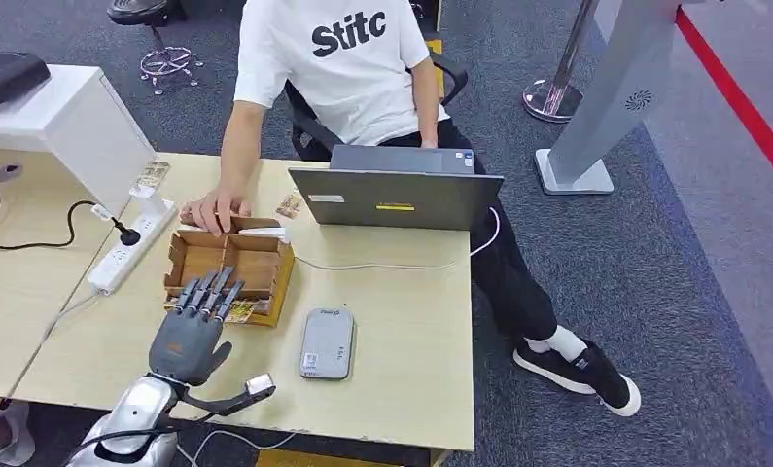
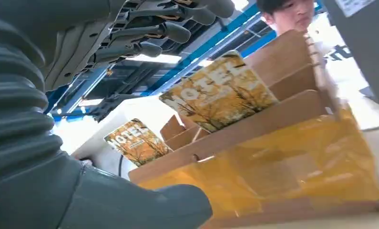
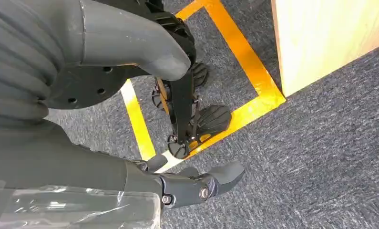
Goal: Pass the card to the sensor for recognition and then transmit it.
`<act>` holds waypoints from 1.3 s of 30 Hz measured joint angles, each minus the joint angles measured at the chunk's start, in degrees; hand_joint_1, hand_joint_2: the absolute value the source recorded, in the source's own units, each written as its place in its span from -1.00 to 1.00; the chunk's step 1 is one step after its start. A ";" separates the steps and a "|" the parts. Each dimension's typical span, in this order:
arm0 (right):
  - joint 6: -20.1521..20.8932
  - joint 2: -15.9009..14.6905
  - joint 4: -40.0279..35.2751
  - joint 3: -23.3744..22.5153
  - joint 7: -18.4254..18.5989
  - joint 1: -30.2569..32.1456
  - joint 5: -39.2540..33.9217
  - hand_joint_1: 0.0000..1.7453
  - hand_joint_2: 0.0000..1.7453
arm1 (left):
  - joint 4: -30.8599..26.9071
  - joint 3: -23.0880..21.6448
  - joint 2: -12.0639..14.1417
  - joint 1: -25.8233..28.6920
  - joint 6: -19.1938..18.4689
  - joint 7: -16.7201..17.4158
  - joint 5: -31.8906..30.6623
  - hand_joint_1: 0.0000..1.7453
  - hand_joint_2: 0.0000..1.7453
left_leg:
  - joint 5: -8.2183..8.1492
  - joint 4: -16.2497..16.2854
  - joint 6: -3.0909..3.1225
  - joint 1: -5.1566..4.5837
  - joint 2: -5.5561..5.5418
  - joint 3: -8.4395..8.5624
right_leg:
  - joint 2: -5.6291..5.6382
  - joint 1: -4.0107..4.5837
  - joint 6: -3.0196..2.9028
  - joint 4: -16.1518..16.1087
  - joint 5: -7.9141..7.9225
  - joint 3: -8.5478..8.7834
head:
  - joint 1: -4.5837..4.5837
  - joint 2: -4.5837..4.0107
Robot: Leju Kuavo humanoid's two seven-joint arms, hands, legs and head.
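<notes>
Desk (image 1: 402, 321) pale wood, carpet (image 1: 674, 292) blue-grey

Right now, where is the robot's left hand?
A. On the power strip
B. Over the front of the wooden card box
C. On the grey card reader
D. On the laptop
B: the left hand reaches over the front edge of the wooden card box, fingers spread and holding nothing.

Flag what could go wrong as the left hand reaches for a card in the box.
1. The person's hand rests on the box's far rim; the left hand could bump it.
2. The cards stand tilted in slots; the fingers might push one over rather than grip it.
3. The box looks light and could slide towards the reader.
</notes>
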 joint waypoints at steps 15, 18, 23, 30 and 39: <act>-0.06 0.02 0.00 -0.04 0.28 -0.15 0.72 -1.00 1.00 | 2.49 1.38 -1.22 -2.50 -1.20 0.74 0.19 -1.00 1.00 | 0.00 0.00 0.00 0.00 0.00 0.00 | 0.01 0.00 0.00 0.00 0.00 0.00 | -0.02 0.00; -0.20 0.02 0.00 -0.04 0.46 -0.18 0.74 -1.00 1.00 | 3.04 1.42 -1.46 -3.08 -1.33 0.79 0.17 -1.00 1.00 | 0.00 0.00 0.00 0.00 0.00 0.00 | 0.00 0.00 0.00 0.00 0.00 -0.01 | -0.02 0.00; -0.26 0.02 0.00 -0.04 0.50 -0.18 0.94 -1.00 1.00 | 3.54 1.42 -2.12 -3.65 -1.71 0.83 0.17 -1.00 1.00 | 0.00 0.00 0.00 0.00 0.01 0.00 | 0.01 0.00 0.00 0.00 0.00 0.00 | -0.02 0.00; -0.26 0.07 0.00 -0.07 0.57 -0.21 1.22 -1.00 1.00 | 4.24 1.40 -2.67 -4.13 -2.14 0.64 0.22 -1.00 1.00 | 0.00 0.00 0.00 0.00 0.01 0.00 | 0.01 0.00 0.00 0.00 0.00 -0.01 | -0.02 0.00; -0.17 0.07 0.00 -0.39 0.68 -0.20 1.62 -1.00 1.00 | 4.37 1.40 -2.84 -4.12 -2.12 -0.74 0.85 -1.00 1.00 | 0.00 0.00 0.00 0.00 0.01 0.00 | 0.01 0.00 0.00 0.00 0.00 -0.01 | -0.02 0.00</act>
